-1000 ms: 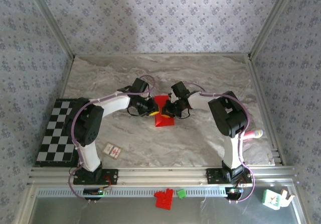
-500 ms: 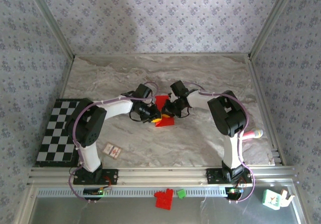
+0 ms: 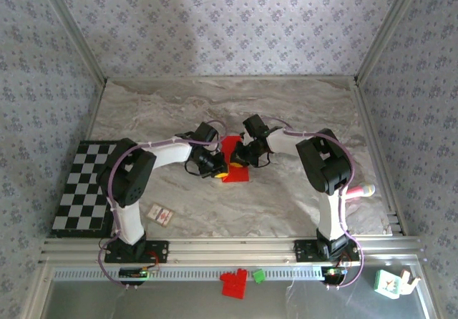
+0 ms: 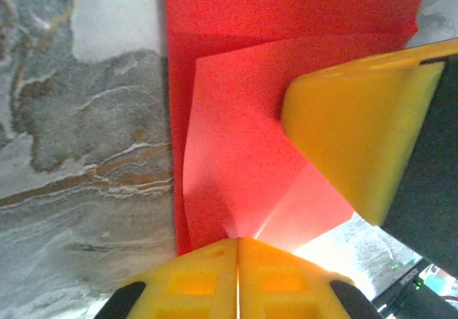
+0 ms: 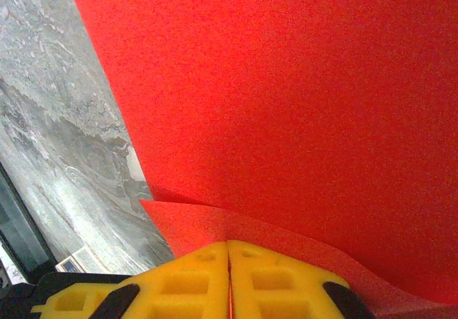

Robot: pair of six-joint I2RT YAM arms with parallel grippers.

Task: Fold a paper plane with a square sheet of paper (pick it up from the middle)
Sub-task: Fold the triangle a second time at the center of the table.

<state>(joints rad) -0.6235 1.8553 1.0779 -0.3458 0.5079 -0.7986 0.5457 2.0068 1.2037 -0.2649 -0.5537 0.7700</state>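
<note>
One square sheet of paper [image 3: 231,147], bright red and already creased, lies at the middle of the table [image 3: 300,111], well apart from all four edges. From above, its long axis runs from the far edge towards the near edge, leaning slightly right at the near end. Which end counts as its front I cannot tell. In the left wrist view, the sheet [image 4: 236,140] shows one flap folded over along a slanted crease.

Two grippers meet at the sheet. The left gripper [image 3: 219,167] comes in from the left edge's side. Its yellow pads are pressed together [image 4: 237,262] with the paper's lifted edge pinched at their seam. The right gripper [image 3: 236,162] comes in from the right edge's side. It is clenched too [image 5: 229,280], pressing down on the folded flap of the paper [image 5: 300,104]. One of its yellow fingers [image 4: 358,140] rests on the red flap.

One checkerboard mat [image 3: 82,187] lies at the left edge. One small white card [image 3: 160,214] sits near the near edge. One pink-handled object [image 3: 361,189] lies at the right edge. Below the near edge, one red brick block [image 3: 232,283] stands just beside one green brick [image 3: 258,276]
</note>
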